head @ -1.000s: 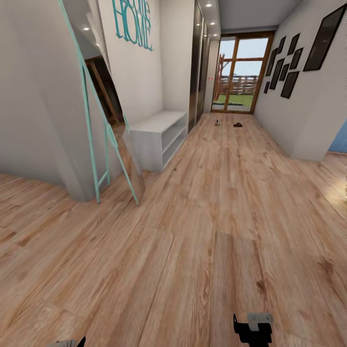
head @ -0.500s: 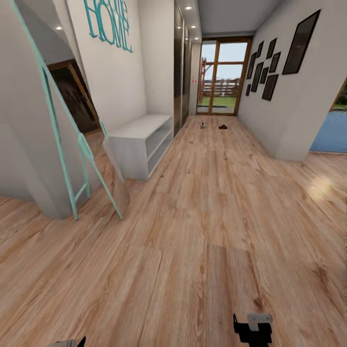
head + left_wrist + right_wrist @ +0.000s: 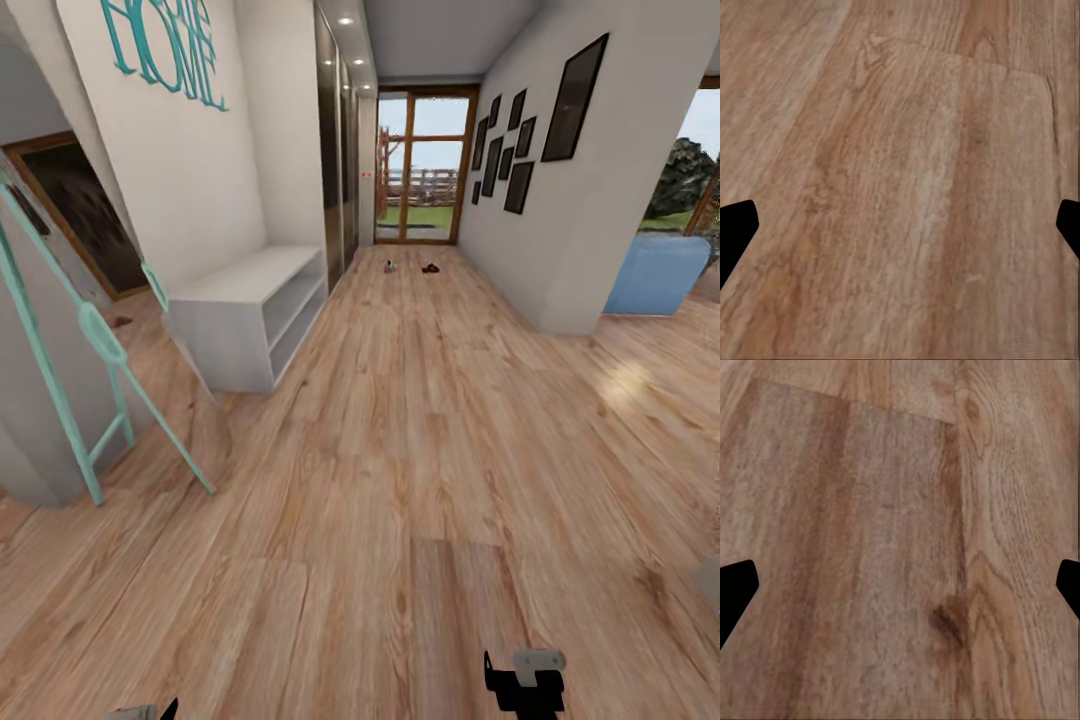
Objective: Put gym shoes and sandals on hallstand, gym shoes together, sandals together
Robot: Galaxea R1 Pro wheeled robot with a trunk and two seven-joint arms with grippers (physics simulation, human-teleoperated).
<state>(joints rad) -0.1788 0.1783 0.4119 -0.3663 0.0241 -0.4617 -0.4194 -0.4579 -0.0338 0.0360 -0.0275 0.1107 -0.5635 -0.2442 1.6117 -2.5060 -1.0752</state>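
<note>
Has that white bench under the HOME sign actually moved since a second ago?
No. The white bench keeps its place against the wall with the HOME letters; the whole head view has slid left, floor included, so the camera moved.

Bright even render; ceiling spots [image 3: 345, 20] lit; wide-angle edge stretch

The corridor floor [image 3: 420, 420] runs open down the middle to the glazed door [image 3: 415, 165] at the far end. On the left a mint-framed leaning mirror [image 3: 100, 380] and a white two-shelf bench [image 3: 250, 315] narrow the way; on the right a wall corner [image 3: 560, 260] juts in. Two small items (a gym shoe [image 3: 390, 267] and a sandal [image 3: 431, 268]) lie far ahead
</note>
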